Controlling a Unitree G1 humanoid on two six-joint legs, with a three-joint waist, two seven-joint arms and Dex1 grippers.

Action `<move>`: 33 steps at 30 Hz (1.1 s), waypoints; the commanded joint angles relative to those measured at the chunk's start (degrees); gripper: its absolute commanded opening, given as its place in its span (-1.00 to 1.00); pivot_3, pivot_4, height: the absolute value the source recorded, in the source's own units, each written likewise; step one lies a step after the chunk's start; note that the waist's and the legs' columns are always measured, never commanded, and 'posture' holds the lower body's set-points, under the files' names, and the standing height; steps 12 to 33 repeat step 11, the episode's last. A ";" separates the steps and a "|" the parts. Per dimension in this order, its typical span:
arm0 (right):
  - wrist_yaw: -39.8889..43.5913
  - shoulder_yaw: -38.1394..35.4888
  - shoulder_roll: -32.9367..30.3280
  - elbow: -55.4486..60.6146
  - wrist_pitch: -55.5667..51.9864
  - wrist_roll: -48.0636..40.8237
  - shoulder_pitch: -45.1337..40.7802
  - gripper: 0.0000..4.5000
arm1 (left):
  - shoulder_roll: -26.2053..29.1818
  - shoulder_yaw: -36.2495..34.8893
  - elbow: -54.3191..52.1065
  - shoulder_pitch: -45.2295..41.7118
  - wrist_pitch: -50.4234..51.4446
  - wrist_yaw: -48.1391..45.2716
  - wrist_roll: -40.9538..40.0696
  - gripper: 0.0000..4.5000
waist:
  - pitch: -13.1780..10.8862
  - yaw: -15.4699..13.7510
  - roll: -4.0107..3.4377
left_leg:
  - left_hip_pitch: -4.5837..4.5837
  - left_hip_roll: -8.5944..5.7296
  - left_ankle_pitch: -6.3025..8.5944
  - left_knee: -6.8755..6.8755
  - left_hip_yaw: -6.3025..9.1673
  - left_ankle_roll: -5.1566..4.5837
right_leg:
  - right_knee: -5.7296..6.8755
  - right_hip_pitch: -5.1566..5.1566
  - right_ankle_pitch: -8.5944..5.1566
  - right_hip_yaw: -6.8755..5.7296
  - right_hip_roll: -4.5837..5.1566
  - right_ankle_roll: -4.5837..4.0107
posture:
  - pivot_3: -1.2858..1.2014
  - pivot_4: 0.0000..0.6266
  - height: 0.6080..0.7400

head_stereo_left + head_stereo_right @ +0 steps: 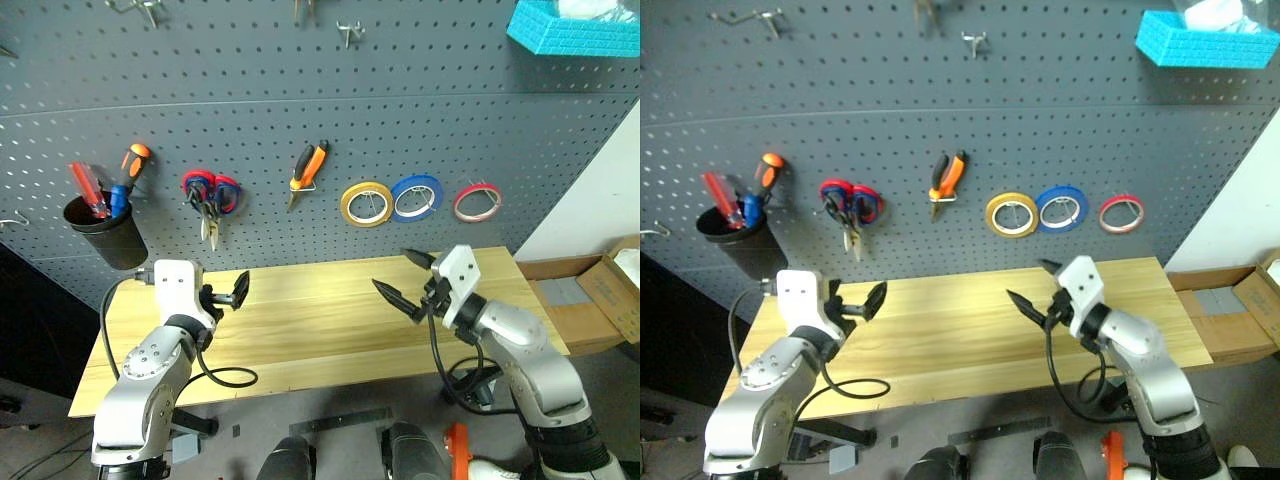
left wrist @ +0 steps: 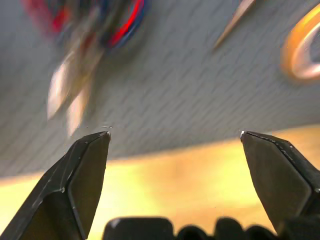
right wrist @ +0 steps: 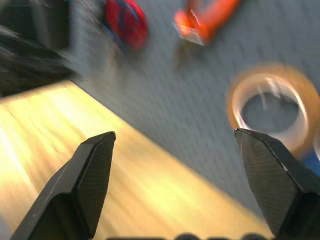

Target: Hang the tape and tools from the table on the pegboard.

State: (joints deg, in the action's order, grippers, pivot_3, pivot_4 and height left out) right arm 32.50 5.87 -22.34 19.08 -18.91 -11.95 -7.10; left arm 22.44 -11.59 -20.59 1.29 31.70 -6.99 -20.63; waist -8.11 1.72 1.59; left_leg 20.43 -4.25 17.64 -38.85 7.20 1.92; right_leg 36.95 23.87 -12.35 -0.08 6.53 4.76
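1. Left gripper (image 1: 222, 292) and right gripper (image 1: 408, 278) hover over the table (image 1: 320, 345), fingers spread, gripping nothing.
2. The red tape (image 1: 477, 201) hangs on the pegboard (image 1: 300, 120) above the table's far right corner; pliers (image 1: 308, 170) hang above the far edge's middle.
3. Judged light and rigid, the tape's thin band may flex; grip across the band. Pliers are heavier; grip the handles.

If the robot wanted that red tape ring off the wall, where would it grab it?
Probably the lower rim of the red tape ring, coming straight at the pegboard. It hangs flat from a hook at its top, so the bottom arc is free; a claw would pinch the thin band there and lift it off.
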 commanded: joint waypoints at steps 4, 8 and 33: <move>-7.79 -4.90 3.53 -14.41 16.47 5.25 2.99 0.74 | 0.29 1.87 13.23 1.85 -10.66 1.49 11.19 0.99 | 0.99 -0.03 -0.38 | -0.90 0.13 0.03 0.09 -0.25 -0.03 | -0.06 -0.80 -0.21 0.18 -0.14 0.28 | 0.01 -0.84 1.00; -8.70 -6.56 3.41 -22.06 21.27 6.12 3.36 0.74 | -2.08 0.80 17.95 1.51 -14.80 1.94 11.92 0.99 | 1.54 -0.07 -0.34 | -1.08 0.26 0.02 0.08 -0.48 -0.03 | 0.02 -0.80 -0.08 0.49 -0.29 0.16 | 0.01 -0.87 1.00; -9.00 -7.29 3.05 -25.94 23.56 6.54 2.46 0.74 | -2.66 0.85 19.11 1.61 -18.57 1.98 13.56 0.99 | 1.86 -0.07 -0.35 | -1.17 0.44 0.03 0.08 -0.77 -0.02 | 0.02 -0.79 0.01 0.69 -0.42 0.02 | 0.02 -0.88 1.00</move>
